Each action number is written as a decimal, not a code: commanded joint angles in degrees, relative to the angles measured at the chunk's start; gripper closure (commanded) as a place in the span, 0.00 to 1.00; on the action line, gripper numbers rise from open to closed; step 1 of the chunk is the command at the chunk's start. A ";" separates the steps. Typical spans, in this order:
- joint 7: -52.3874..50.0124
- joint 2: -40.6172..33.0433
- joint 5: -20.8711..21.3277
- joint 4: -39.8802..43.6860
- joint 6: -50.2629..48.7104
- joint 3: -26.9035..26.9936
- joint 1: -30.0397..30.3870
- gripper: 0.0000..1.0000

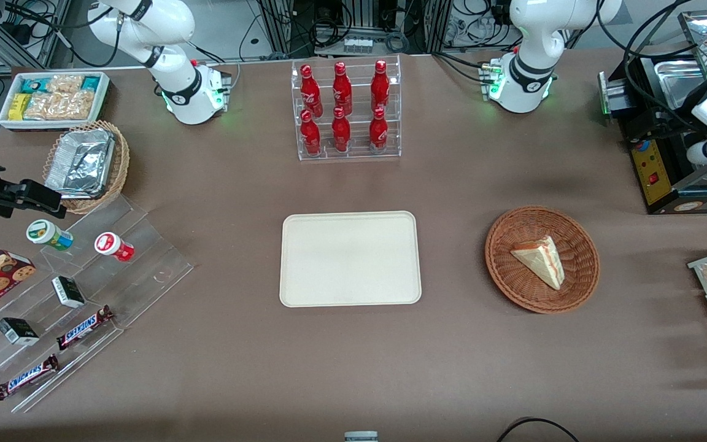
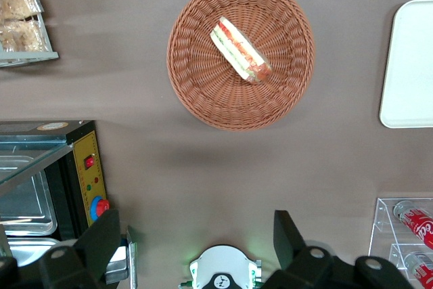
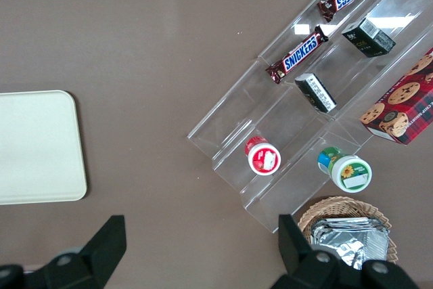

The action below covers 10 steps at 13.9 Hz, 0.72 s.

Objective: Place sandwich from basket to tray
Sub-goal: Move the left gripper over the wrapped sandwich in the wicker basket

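Tool (image 2: 193, 241) raised high over surface (image 2: 135, 140), jaws spread wide, holding nothing. Below tool and well apart from it: basket (image 2: 196, 93), sandwich (image 2: 240, 51) lying inside near its middle, filling edge up. Tray (image 2: 409, 65) bare, beside basket, toward parked arm's end. Bottle rack (image 2: 406, 235) and black machine (image 2: 74, 174) flank tool.

Front view: high, looking steeply down on the whole table (image 1: 353, 368) from the side facing the arms. Left wrist view: looks straight down from well above the basket (image 2: 241, 53), gripper (image 2: 196, 245) fingers spread wide at its edge. It shares basket, sandwich (image 2: 241, 51) and tray (image 2: 410, 65) edge with the front view.
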 commanded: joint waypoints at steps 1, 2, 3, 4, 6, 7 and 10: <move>-0.33 -0.40 -0.58 0.97 -0.94 -0.48 0.01 0.00; -0.59 -0.05 -0.58 1.31 -0.94 -0.57 0.62 0.00; -0.59 0.38 -0.49 1.14 -0.76 -0.57 0.54 0.00; -0.59 1.17 -0.14 0.88 -0.33 -0.48 0.54 0.00; -0.85 3.80 0.56 0.44 1.25 -0.39 0.45 0.00; -2.16 4.51 0.65 -0.61 3.35 -0.39 0.45 0.00; -10.67 4.87 1.09 -8.84 13.87 -0.39 0.45 0.00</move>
